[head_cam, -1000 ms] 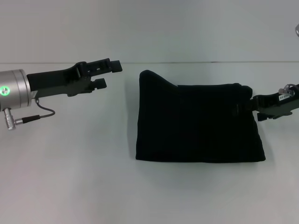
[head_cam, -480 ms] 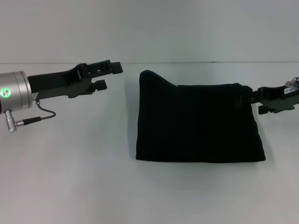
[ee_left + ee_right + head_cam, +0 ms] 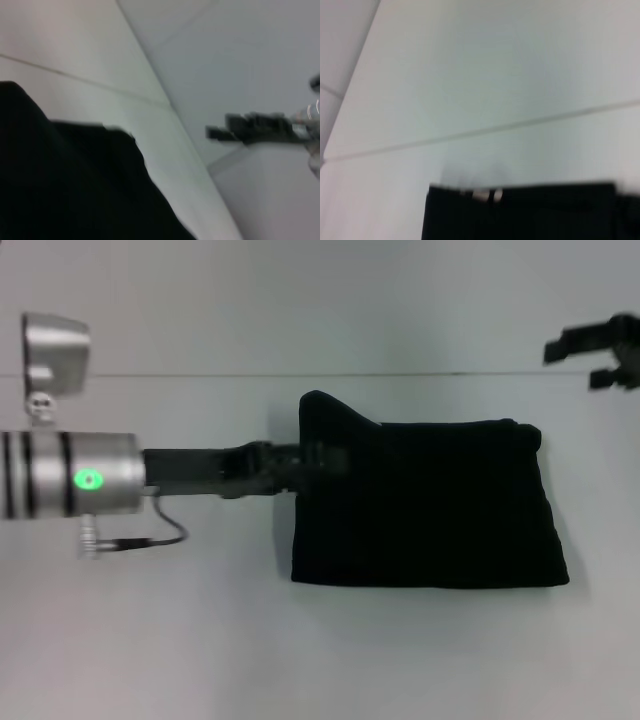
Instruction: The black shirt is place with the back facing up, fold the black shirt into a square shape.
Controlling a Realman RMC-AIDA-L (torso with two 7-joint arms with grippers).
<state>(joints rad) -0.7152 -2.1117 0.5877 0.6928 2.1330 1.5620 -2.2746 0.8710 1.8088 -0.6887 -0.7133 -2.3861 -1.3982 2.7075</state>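
The black shirt (image 3: pixel 430 505) lies folded into a rough rectangle on the white table (image 3: pixel 180 640), right of centre, with one corner sticking up at its far left. No lettering shows. My left gripper (image 3: pixel 332 460) reaches in from the left and hovers above the shirt's left edge, dark against the dark cloth. My right gripper (image 3: pixel 585 358) is open and empty, raised well above and beyond the shirt's far right corner. The left wrist view shows the shirt (image 3: pixel 70 185) close up and the right gripper (image 3: pixel 245 131) farther off.
A seam in the table runs across behind the shirt, with more table beyond. A thin cable (image 3: pixel 165 535) hangs under the left wrist. Bare table lies to the left of and in front of the shirt.
My left gripper has swung right to above the shirt's left edge. My right gripper has left the shirt's right edge and risen to the upper right.
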